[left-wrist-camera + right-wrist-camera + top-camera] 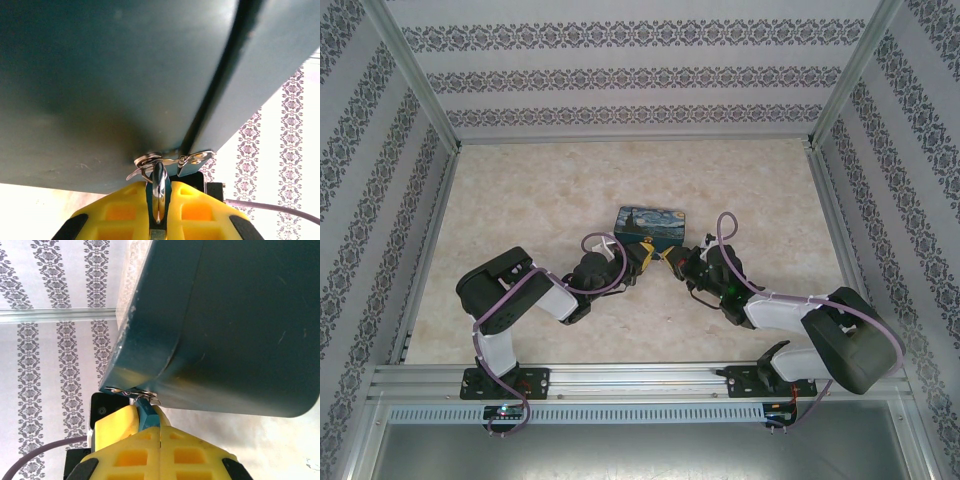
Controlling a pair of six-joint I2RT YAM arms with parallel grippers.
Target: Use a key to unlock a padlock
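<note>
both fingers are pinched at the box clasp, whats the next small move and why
Likely keep the left fingers steady on the small blue piece at the clasp of the box and gently twist the right fingers, which are shut in front of it. Both are shut there, so a turn seems due.

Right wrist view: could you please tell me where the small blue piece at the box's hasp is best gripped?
Probably by its body, below the metal hasp, from the near side of the box, where the blue piece juts clear. The left gripper is shut on it that way.
</note>
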